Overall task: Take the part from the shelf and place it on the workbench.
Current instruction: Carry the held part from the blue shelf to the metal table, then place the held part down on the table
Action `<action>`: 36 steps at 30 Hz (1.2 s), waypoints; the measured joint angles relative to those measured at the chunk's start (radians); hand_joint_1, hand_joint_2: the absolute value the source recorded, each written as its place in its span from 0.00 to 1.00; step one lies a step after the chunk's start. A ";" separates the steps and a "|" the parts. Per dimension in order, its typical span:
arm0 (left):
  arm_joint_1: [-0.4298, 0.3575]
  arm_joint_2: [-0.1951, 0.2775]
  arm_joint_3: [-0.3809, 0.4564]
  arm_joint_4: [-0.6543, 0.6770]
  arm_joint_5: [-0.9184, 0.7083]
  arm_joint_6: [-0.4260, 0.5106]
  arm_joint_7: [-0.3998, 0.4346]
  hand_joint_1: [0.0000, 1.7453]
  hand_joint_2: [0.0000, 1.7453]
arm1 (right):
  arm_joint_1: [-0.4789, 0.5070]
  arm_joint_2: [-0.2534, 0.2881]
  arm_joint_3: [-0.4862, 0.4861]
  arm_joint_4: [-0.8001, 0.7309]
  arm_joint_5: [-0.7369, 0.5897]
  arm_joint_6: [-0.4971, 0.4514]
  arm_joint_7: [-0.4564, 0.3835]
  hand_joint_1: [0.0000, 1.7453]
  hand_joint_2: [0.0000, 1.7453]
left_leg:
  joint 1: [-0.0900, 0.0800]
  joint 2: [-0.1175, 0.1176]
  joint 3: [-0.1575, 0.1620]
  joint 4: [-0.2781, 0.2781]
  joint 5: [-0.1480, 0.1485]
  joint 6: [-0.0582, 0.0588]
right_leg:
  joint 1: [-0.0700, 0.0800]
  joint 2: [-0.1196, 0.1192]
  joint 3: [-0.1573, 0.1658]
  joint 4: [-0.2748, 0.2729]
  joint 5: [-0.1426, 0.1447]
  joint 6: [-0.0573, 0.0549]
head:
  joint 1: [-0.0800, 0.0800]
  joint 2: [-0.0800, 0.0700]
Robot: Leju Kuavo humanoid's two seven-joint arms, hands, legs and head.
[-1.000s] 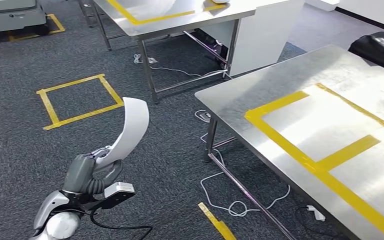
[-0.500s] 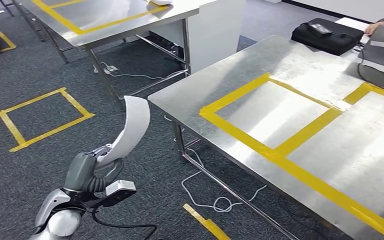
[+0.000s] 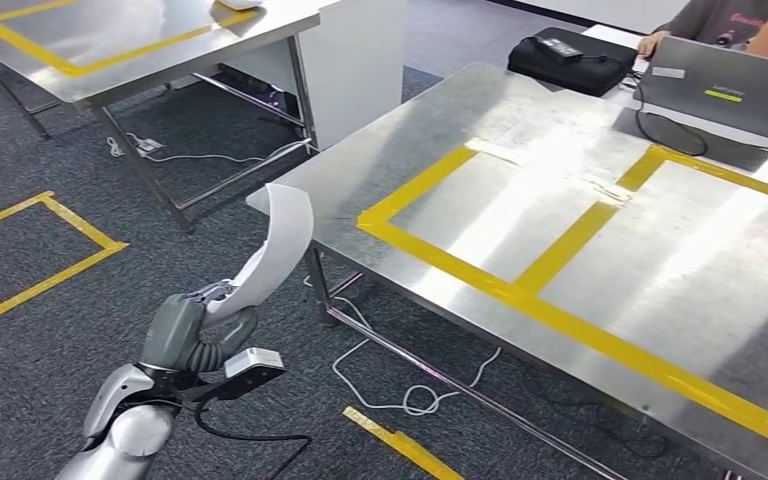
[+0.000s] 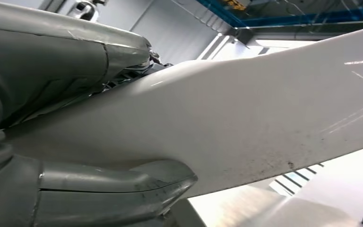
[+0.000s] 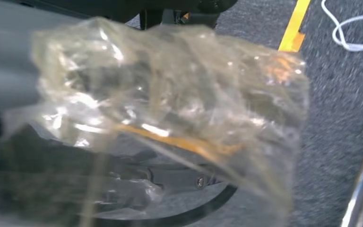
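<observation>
Left hand is gripping the curved white plastic part upright, just beside the steel workbench corner with yellow tape. Right hand is showing behind crinkled clear plastic film; can't tell its state.

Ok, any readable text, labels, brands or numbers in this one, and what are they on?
None can be read.
Laptop lid: a yellow-green sticker and a pale one, too small to read.
Black bag: a small dark item on top, no legible marking.
White part in the left hand: plain, no print in the left wrist view either.
</observation>
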 joint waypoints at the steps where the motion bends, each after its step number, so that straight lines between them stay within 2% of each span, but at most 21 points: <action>1: -0.006 -0.001 0.000 0.007 -0.004 0.001 0.004 1.00 1.00 | 0.000 0.000 0.000 0.000 0.002 0.001 0.000 0.00 0.00 | 0.000 0.009 0.004 0.000 -0.003 -0.004 | 0.000 -0.019 0.040 -0.074 0.035 0.000 | 0.000 0.000; 3: -0.020 -0.001 0.000 0.019 -0.014 0.003 0.010 1.00 1.00 | -0.004 0.000 0.000 0.000 0.007 0.003 0.000 0.00 0.00 | -0.006 0.026 0.009 0.003 -0.009 -0.014 | 0.004 -0.057 0.106 -0.192 0.073 -0.008 | 0.000 0.000; 4: -0.028 -0.002 0.000 0.026 -0.018 0.004 0.011 1.00 1.00 | -0.006 0.000 0.000 0.000 0.010 0.004 0.000 0.00 0.00 | -0.010 0.034 0.011 0.004 -0.011 -0.019 | 0.006 -0.066 0.119 -0.215 0.076 -0.014 | -0.001 0.000; 7: -0.049 -0.005 -0.001 0.043 -0.028 0.008 0.015 1.00 1.00 | -0.006 0.000 0.000 0.000 0.017 0.006 0.000 0.00 0.00 | -0.010 0.050 0.017 0.007 -0.020 -0.032 | 0.007 -0.039 0.119 -0.219 0.076 -0.035 | -0.003 0.000; 9: -0.061 -0.006 -0.001 0.052 -0.033 0.011 0.018 1.00 1.00 | -0.006 0.000 0.000 0.000 0.021 0.008 0.001 0.00 0.00 | -0.005 0.016 0.000 0.056 -0.057 -0.041 | 0.003 -0.018 0.120 -0.222 0.080 -0.048 | -0.006 0.000; 11: -0.071 -0.006 -0.002 0.065 -0.038 0.016 0.025 1.00 1.00 | -0.010 0.000 0.000 0.000 0.026 0.009 0.002 0.00 0.00 | -0.002 -0.031 -0.059 0.185 -0.124 -0.046 | 0.001 0.005 0.120 -0.222 0.081 -0.056 | -0.010 0.000; 12: -0.074 -0.006 -0.002 0.074 -0.042 0.020 0.029 1.00 1.00 | -0.012 0.000 0.000 0.000 0.029 0.010 0.002 0.00 0.00 | -0.002 -0.042 -0.092 0.254 -0.150 -0.047 | 0.002 0.019 0.120 -0.222 0.081 -0.058 | -0.010 0.000; 13: -0.077 -0.006 -0.002 0.083 -0.046 0.023 0.033 1.00 1.00 | -0.013 0.000 0.000 0.000 0.032 0.010 0.001 0.00 0.00 | -0.002 -0.046 -0.116 0.297 -0.157 -0.046 | 0.003 0.032 0.120 -0.222 0.081 -0.059 | -0.010 0.000; 14: -0.082 -0.006 -0.002 0.092 -0.051 0.028 0.036 1.00 1.00 | -0.012 0.000 0.000 0.000 0.034 0.011 0.001 0.00 0.00 | -0.002 -0.048 -0.122 0.302 -0.143 -0.044 | 0.003 0.046 0.121 -0.222 0.081 -0.059 | -0.010 0.000; 15: -0.088 -0.006 -0.002 0.100 -0.058 0.033 0.040 1.00 1.00 | -0.012 0.000 -0.001 0.000 0.036 0.012 0.001 0.00 0.00 | -0.002 -0.052 -0.111 0.268 -0.109 -0.040 | 0.004 0.060 0.122 -0.221 0.081 -0.058 | -0.010 0.000; 17: -0.105 -0.006 -0.001 0.115 -0.069 0.041 0.049 1.00 1.00 | -0.012 0.001 -0.001 0.001 0.041 0.015 -0.001 0.00 0.00 | -0.002 -0.086 -0.057 0.136 -0.029 -0.027 | 0.004 0.084 0.124 -0.219 0.082 -0.056 | -0.010 0.000; 18: -0.114 -0.006 -0.001 0.122 -0.074 0.044 0.052 1.00 1.00 | -0.013 0.002 -0.001 0.001 0.044 0.016 -0.002 0.00 0.00 | -0.001 -0.107 -0.033 0.077 -0.006 -0.022 | 0.004 0.096 0.121 -0.217 0.082 -0.053 | -0.010 0.000; 20: -0.128 -0.007 0.000 0.135 -0.080 0.047 0.057 1.00 1.00 | -0.015 0.003 -0.001 0.002 0.048 0.017 -0.003 0.00 0.00 | -0.001 -0.132 -0.016 0.026 0.001 -0.017 | 0.001 0.116 0.109 -0.215 0.086 -0.040 | -0.009 0.000; 23: -0.141 -0.011 0.000 0.149 -0.089 0.054 0.063 1.00 1.00 | -0.011 0.001 -0.002 0.003 0.051 0.017 -0.003 0.00 0.00 | 0.003 -0.106 -0.013 0.011 0.004 -0.011 | -0.002 0.134 0.094 -0.218 0.090 -0.022 | -0.010 0.000; 25: -0.150 -0.015 0.001 0.155 -0.098 0.058 0.065 1.00 1.00 | -0.010 -0.001 -0.002 0.004 0.053 0.017 -0.005 0.00 0.00 | 0.007 -0.088 -0.010 0.003 0.009 -0.004 | 0.002 0.091 0.071 -0.179 0.065 -0.015 | -0.002 0.000; 27: -0.156 -0.019 0.001 0.164 -0.107 0.061 0.069 1.00 1.00 | -0.015 -0.001 -0.002 0.004 0.054 0.017 -0.008 0.00 0.00 | 0.004 -0.064 -0.009 0.002 0.008 0.002 | 0.003 0.033 0.015 -0.065 0.006 -0.008 | 0.007 0.000; 29: -0.159 -0.021 0.002 0.176 -0.113 0.061 0.073 1.00 1.00 | -0.018 -0.001 -0.002 0.004 0.056 0.018 -0.011 0.00 0.00 | 0.001 -0.036 -0.009 0.002 0.006 0.004 | 0.000 0.013 -0.043 0.052 -0.035 -0.001 | 0.007 0.000; 30: -0.160 -0.022 0.002 0.183 -0.115 0.062 0.075 1.00 1.00 | -0.016 -0.001 -0.002 0.004 0.057 0.018 -0.013 0.00 0.00 | 0.001 -0.023 -0.008 0.003 0.005 0.004 | -0.001 0.010 -0.050 0.066 -0.030 0.001 | 0.007 0.000; 31: -0.163 -0.023 0.002 0.189 -0.118 0.062 0.077 1.00 1.00 | -0.015 -0.001 -0.002 0.004 0.058 0.018 -0.014 0.00 0.00 | 0.001 -0.012 -0.007 0.003 0.003 0.002 | -0.001 0.005 -0.035 0.038 -0.007 0.003 | 0.008 0.000; 34: -0.177 -0.025 0.002 0.204 -0.126 0.062 0.082 1.00 1.00 | -0.016 -0.002 -0.003 0.004 0.061 0.019 -0.015 0.00 0.00 | -0.004 0.016 0.000 0.004 -0.005 -0.009 | 0.003 -0.039 0.076 -0.164 0.075 -0.004 | 0.008 0.000; 36: -0.188 -0.026 0.002 0.213 -0.132 0.064 0.083 1.00 1.00 | -0.019 -0.002 -0.003 0.004 0.064 0.021 -0.016 0.00 0.00 | -0.011 0.031 0.004 0.006 -0.009 -0.018 | 0.008 -0.054 0.108 -0.219 0.082 -0.016 | 0.006 0.000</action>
